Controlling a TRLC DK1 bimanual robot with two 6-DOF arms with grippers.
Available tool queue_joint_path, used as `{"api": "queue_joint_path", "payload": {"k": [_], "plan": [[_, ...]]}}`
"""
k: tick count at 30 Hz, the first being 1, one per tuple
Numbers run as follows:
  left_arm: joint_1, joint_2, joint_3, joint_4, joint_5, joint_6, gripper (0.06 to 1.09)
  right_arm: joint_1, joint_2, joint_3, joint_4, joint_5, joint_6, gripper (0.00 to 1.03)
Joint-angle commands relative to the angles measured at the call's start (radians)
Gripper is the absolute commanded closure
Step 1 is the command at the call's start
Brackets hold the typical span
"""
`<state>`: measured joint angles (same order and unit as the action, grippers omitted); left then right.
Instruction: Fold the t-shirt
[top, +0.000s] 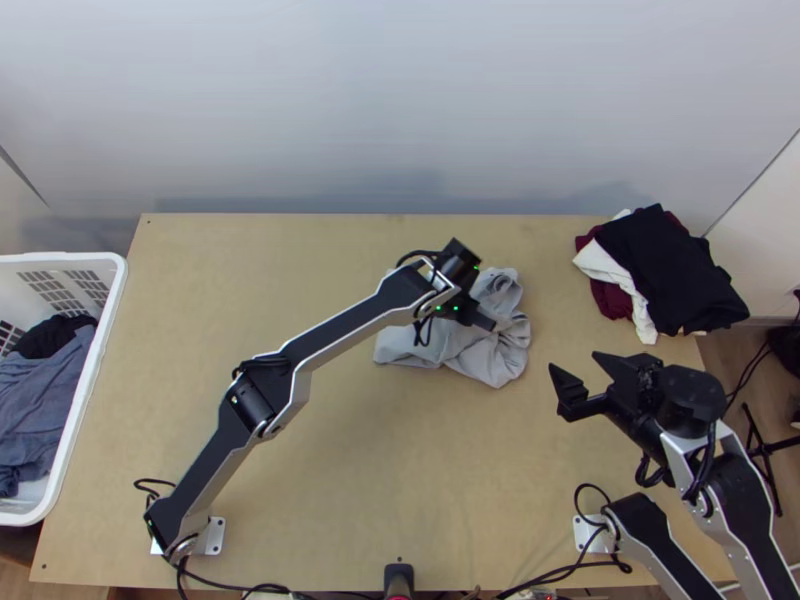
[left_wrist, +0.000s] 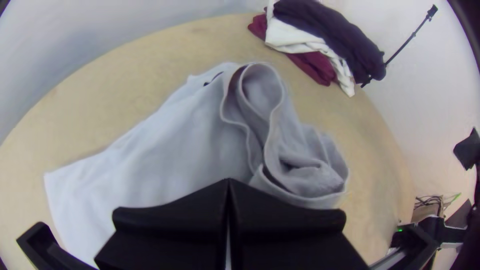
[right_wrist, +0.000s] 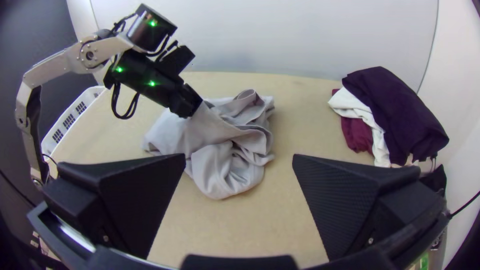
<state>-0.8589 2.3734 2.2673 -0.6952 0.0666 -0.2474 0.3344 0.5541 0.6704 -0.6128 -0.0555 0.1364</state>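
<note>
left claw (top: 490, 322): fingers closed, pinching a bit of the grey t-shirt (top: 482, 352)
right claw (top: 576, 364): wide open, nothing in it, above the right part of the worktop (top: 350, 480), apart from the shirt
t-shirt: bunched, loose folds on its right side, flatter part to the left; right of centre, nearer the far edge
clothes pile (top: 665, 265): far right corner, black over white and maroon
laundry basket (top: 98, 385): beside the left edge, dark and blue-grey clothes inside
</note>
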Motion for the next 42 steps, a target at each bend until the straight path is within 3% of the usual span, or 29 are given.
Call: {"api": "queue_joint_path", "payload": {"k": [1,5,9,14,16,20,25,30,42], "plan": [[-0.035,-0.037,0.031,0.010,0.102,-0.082,1.05,0.000,-0.034,-0.061,0.002,0.002,-0.015,0.03],[-0.086,-0.077,0.023,-0.018,0.168,-0.099,1.05,-0.001,-0.040,-0.074,0.015,0.002,-0.020,0.03],[-0.080,-0.080,0.015,-0.053,0.440,-0.142,1.05,-0.008,-0.040,-0.104,0.033,0.003,-0.029,0.03],[-0.026,-0.079,-0.014,-0.058,0.453,-0.142,1.03,-0.038,-0.040,-0.144,0.035,0.000,0.006,0.03],[0.023,-0.100,-0.014,-0.059,0.450,-0.142,0.86,-0.037,-0.033,-0.161,0.044,-0.006,0.052,0.03],[0.124,-0.174,-0.020,-0.109,0.449,-0.108,0.10,-0.049,0.012,-0.203,0.100,-0.066,0.095,0.03],[0.225,-0.295,-0.052,-0.135,0.440,-0.020,0.10,-0.092,0.178,-0.193,0.216,-0.218,0.213,0.03],[0.258,-0.384,-0.081,-0.210,0.349,0.085,0.10,-0.129,0.477,-0.107,0.294,-0.369,0.304,0.03],[0.333,-0.582,-0.285,-0.201,0.288,0.145,0.10,-0.112,0.915,0.058,0.496,-0.449,0.417,0.03]]}}
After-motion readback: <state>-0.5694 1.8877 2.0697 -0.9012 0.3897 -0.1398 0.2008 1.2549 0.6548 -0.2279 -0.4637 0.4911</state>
